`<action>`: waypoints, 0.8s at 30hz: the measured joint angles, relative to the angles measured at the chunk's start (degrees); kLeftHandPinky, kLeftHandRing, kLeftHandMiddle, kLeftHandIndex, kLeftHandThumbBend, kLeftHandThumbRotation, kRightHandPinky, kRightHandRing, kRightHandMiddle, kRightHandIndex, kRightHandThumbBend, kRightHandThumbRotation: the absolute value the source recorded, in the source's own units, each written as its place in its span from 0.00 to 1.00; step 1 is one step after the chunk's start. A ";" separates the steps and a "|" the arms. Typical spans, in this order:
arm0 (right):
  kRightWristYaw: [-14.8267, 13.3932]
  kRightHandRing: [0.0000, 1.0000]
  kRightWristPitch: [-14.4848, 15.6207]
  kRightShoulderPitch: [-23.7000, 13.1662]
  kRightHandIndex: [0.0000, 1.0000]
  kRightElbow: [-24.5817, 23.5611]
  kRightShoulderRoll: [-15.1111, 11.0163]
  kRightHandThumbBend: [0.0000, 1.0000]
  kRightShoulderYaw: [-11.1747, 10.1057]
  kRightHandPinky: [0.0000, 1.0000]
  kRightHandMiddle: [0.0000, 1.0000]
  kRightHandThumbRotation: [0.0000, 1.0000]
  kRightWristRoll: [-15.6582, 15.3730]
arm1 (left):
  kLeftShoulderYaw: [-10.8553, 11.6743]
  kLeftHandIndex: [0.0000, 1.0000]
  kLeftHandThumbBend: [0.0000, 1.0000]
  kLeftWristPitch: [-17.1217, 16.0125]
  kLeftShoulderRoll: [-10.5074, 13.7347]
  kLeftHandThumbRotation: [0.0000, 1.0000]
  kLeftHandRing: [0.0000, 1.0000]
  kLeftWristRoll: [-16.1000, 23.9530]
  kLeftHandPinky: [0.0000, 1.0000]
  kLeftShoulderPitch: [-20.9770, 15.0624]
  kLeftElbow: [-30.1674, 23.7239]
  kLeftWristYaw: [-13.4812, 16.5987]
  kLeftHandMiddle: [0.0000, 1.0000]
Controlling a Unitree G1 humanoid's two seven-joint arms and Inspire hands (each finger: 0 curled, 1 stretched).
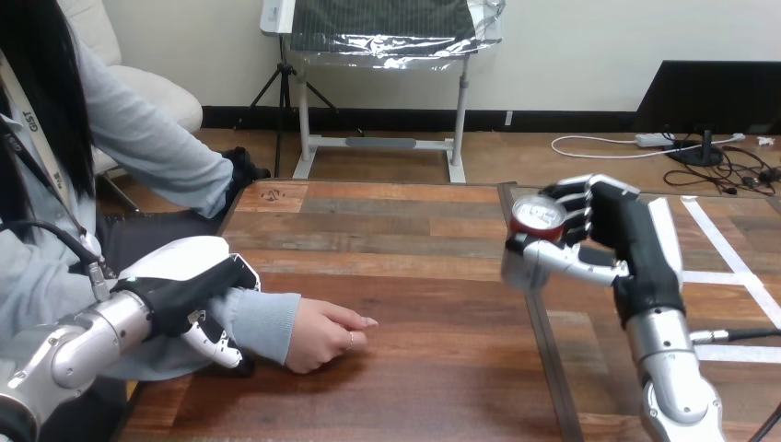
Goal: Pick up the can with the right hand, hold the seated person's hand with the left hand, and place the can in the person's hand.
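Observation:
My right hand [615, 241] is shut on a silver can [536, 217] with a reddish top. It holds the can upright above the table's right half, fingers behind it and the thumb across its front. The person's hand [324, 335] rests on the wooden table [424, 368] at the lower left, loosely curled with the knuckles up. My left hand [189, 293] sits on the person's grey-sleeved forearm [262, 320] just behind that wrist, with fingers curled over the top and the thumb under the sleeve. About a hand's length of table separates the can from the person's hand.
A dark seam [547, 350] runs front to back through the table just below the can. White tape lines [728, 241] mark the tabletop at the right. The person sits at the left edge of the table.

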 measured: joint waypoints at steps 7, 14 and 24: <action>0.36 0.44 0.13 0.11 0.54 0.92 0.94 0.77 0.37 0.38 0.51 0.00 -0.48 | 0.02 0.36 0.77 -0.28 0.00 0.00 0.29 -0.49 0.24 0.57 -0.39 0.01 0.35; 0.56 0.43 0.13 0.37 0.54 1.04 1.68 0.77 1.07 0.38 0.50 0.00 -1.67 | 0.09 0.36 0.77 -0.49 -0.06 0.00 0.29 -1.04 0.23 1.05 -0.98 -0.35 0.35; 1.44 0.43 0.09 0.78 0.54 1.05 3.24 0.77 1.84 0.37 0.50 0.00 -1.99 | 0.30 0.37 0.78 -0.48 -0.06 0.00 0.29 -2.49 0.24 1.68 -2.78 -0.90 0.36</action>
